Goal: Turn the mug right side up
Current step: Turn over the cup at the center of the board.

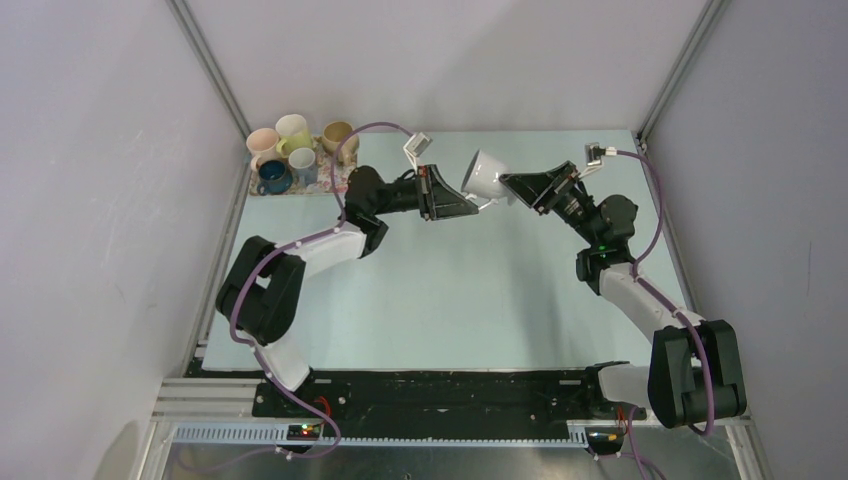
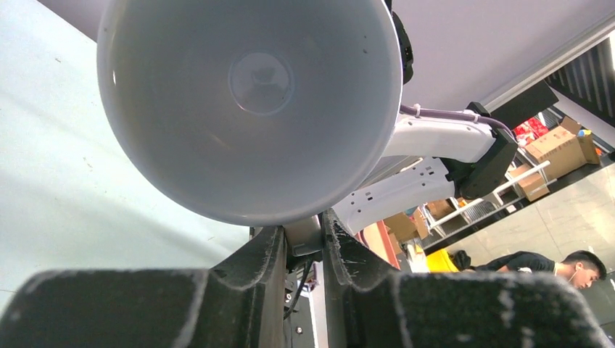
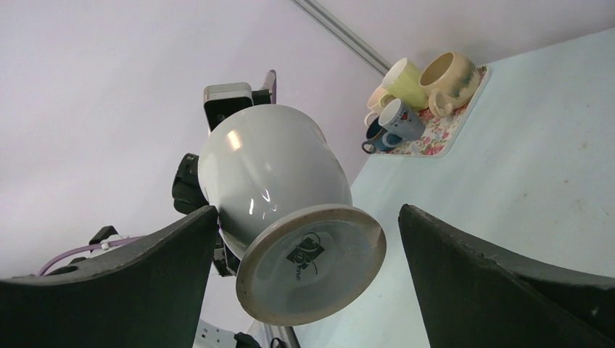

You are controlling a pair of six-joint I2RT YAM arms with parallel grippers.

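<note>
A white footed mug [image 1: 487,172] hangs in the air over the back of the table, tipped on its side. Its mouth [image 2: 246,109] faces my left wrist and its foot [image 3: 312,264] faces my right wrist. My left gripper [image 1: 470,203] is shut on the mug's handle [image 2: 303,233], which is pinched between the two pads just under the rim. My right gripper [image 3: 308,212] is open wide, one finger on each side of the foot, and neither finger visibly presses on it.
A floral tray [image 1: 310,187] with several upright mugs [image 1: 292,128] stands at the back left corner; in the right wrist view the tray [image 3: 435,134] is at the upper right. Enclosure walls close in the left, back and right sides. The pale table [image 1: 450,300] lies below.
</note>
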